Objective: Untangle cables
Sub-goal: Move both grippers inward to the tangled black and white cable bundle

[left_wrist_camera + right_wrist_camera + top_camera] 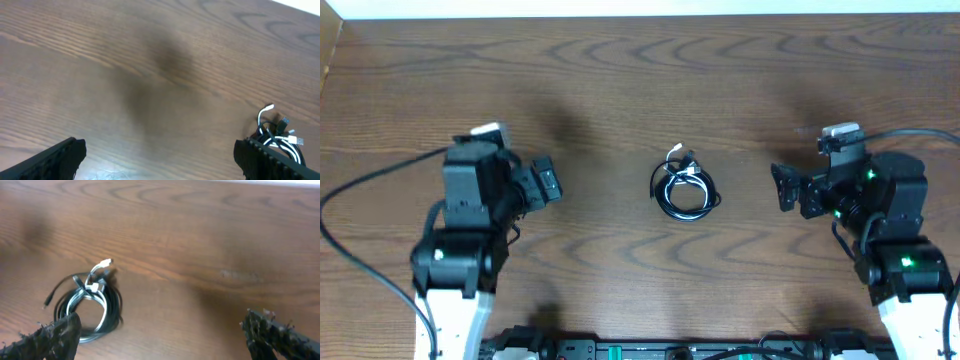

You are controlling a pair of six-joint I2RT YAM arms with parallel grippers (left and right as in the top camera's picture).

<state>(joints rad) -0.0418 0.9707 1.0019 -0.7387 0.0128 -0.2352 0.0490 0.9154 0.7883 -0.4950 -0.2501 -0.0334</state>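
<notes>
The cables point(684, 188) lie as one small coil of thin black cords with a white cord wound in, at the middle of the wooden table. Plug ends stick out at the coil's top. My left gripper point(548, 184) is open and empty, well left of the coil. My right gripper point(787, 188) is open and empty, to the right of it. In the left wrist view the coil point(278, 135) shows at the lower right, partly behind my right finger. In the right wrist view the coil point(90, 305) lies at the lower left, by my left finger.
The wooden table point(640, 80) stretches around the coil. Thick black arm wires run off the left point(350, 200) and the right point(920, 132) sides. A black rail with connectors point(650, 350) runs along the near edge.
</notes>
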